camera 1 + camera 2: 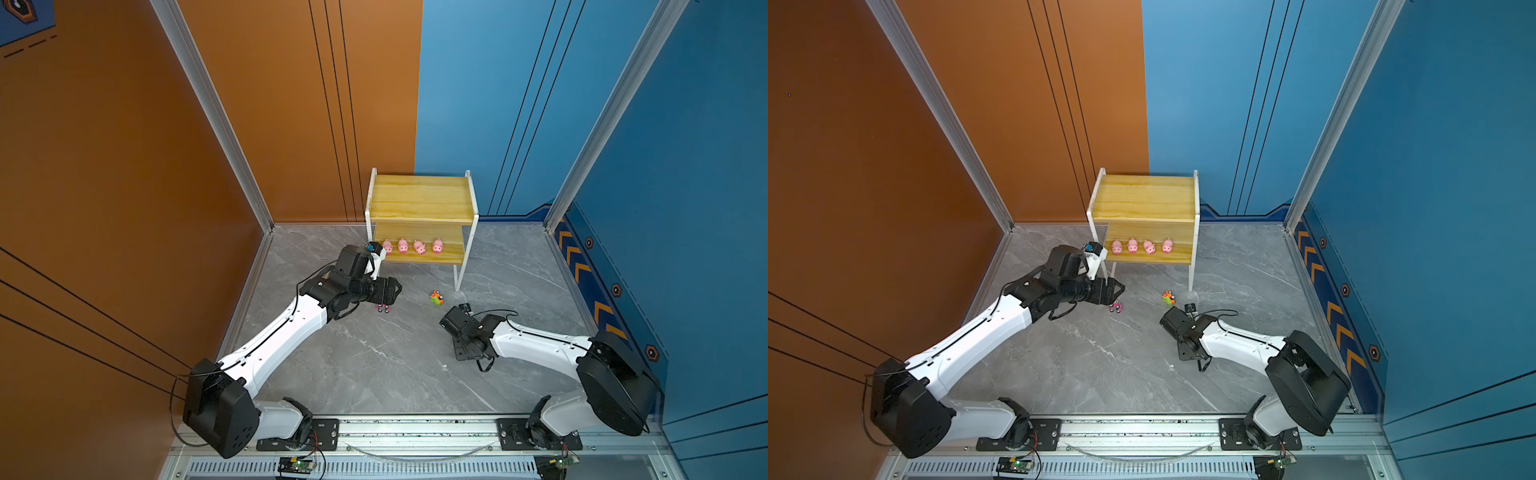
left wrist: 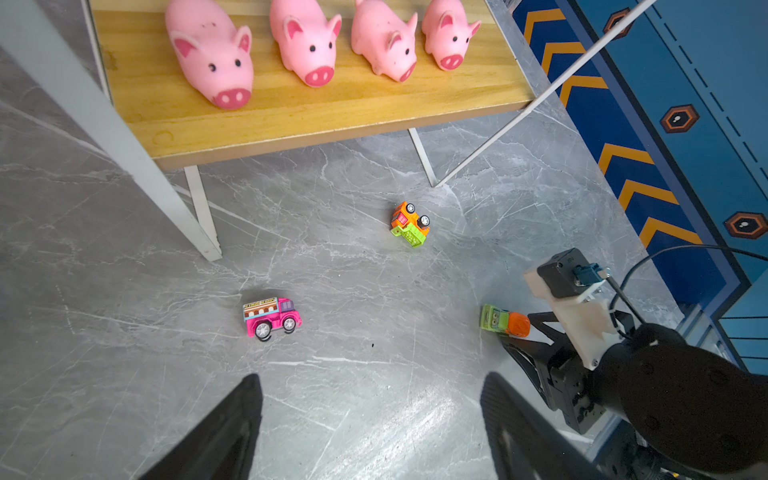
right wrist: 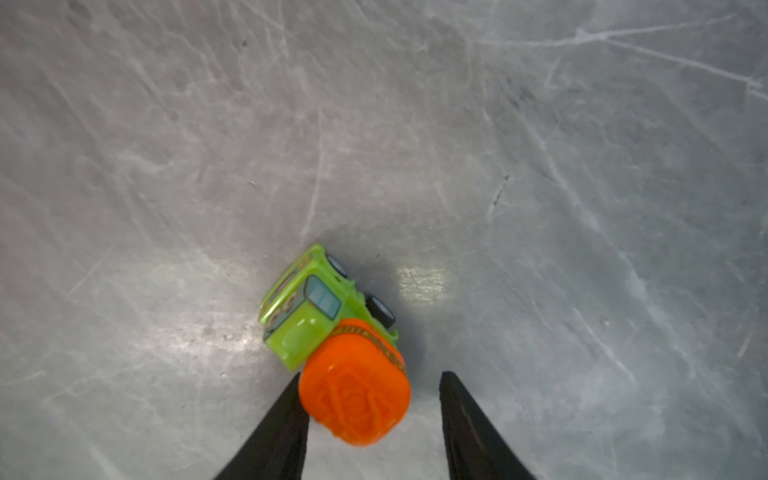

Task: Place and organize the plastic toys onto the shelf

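The shelf (image 1: 419, 199) (image 1: 1144, 199) stands at the back, its top board bare. A row of pink pigs (image 1: 403, 245) (image 2: 307, 45) sits on its lower board (image 2: 291, 112). On the floor a pink car (image 1: 383, 308) (image 2: 271, 318) stands upright, just beyond my open, empty left gripper (image 1: 398, 287) (image 2: 372, 377). An orange-and-green car (image 1: 436, 297) (image 2: 410, 224) lies tipped near the shelf's right leg. A green car with an orange drum (image 3: 307, 320) (image 2: 494, 320) lies between the parted fingers of my right gripper (image 3: 372, 375) (image 1: 444, 323). One finger touches the drum and the other stands apart from it.
Thin white shelf legs (image 2: 203, 216) stand close to my left gripper. An orange wall (image 1: 124, 187) closes the left side and a blue wall (image 1: 685, 208) the right. The arms' mounting rail (image 1: 415, 428) runs along the front of the grey marble floor (image 1: 374, 365).
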Robot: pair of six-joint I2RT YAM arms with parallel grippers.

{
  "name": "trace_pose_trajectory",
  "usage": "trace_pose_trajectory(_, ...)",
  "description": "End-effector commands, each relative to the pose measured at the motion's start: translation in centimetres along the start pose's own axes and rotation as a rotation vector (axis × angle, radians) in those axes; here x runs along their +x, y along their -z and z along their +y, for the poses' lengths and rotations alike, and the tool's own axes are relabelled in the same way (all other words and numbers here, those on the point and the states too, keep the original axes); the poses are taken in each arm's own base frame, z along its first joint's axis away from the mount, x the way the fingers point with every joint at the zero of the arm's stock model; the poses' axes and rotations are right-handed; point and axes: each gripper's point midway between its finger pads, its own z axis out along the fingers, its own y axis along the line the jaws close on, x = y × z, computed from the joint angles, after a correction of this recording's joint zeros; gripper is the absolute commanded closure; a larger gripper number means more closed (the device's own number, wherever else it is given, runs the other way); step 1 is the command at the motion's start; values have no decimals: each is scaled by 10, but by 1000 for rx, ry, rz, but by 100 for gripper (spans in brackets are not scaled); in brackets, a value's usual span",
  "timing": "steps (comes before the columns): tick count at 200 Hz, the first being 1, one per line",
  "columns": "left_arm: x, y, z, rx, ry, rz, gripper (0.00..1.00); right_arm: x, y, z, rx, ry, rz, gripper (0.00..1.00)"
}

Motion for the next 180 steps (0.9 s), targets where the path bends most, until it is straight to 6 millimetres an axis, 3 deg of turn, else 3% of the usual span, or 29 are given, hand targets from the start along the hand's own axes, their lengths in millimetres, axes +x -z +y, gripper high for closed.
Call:
trace_pose_trajectory(1, 6, -5, 1, 19, 11, 20, 16, 11, -2, -2, -2, -16, 30, 47)
trace_pose_trajectory(64, 6, -6, 0, 22, 13, 23, 16, 17, -8, -17, 28, -66, 59, 47)
trace_pose_trajectory(117, 7, -7, 2, 14, 13, 24, 16, 5, -13, -23, 42, -101, 40, 47)
trace_pose_trajectory(180, 7, -7, 3, 12, 13, 26, 16, -9, -16, -52, 94, -182, 26, 47)
